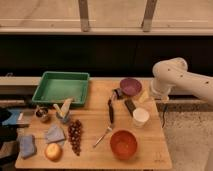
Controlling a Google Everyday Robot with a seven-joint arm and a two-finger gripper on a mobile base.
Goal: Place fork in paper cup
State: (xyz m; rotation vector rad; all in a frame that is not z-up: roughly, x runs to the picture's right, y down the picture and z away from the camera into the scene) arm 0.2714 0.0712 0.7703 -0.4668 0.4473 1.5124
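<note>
You can't tell whether the gripper (152, 95) is spread or closed; it sits at the end of the white arm (177, 75), low over the far right part of the tabletop (150, 157), just right of the purple bowl (130, 86).

Now left to right. At the left edge you have a folded blue cloth (27, 145), partly hanging off. Near the front left corner is a round yellow-red fruit (53, 151), possibly an apple. Behind it lies a grey-blue rag (55, 133), and further back a small metal cup (42, 114). The green tray (61, 87) fills the far left corner. Just in front of it is a small holder (64, 114) with pale items sticking out. A bunch of dark grapes (75, 136) lies right of the rag.

The fork (102, 136) lies flat on the wood near the middle of the front edge, angled, just left of the orange bowl (123, 144), not touching it. The black-handled utensil (110, 111) lies behind the fork, pointing toward the far edge. A dark block (130, 106) sits between the purple bowl and the paper cup (140, 117).

The paper cup stands upright toward the right edge, behind the orange bowl, well apart from the fork. The gripper is behind the cup, not touching it.
</note>
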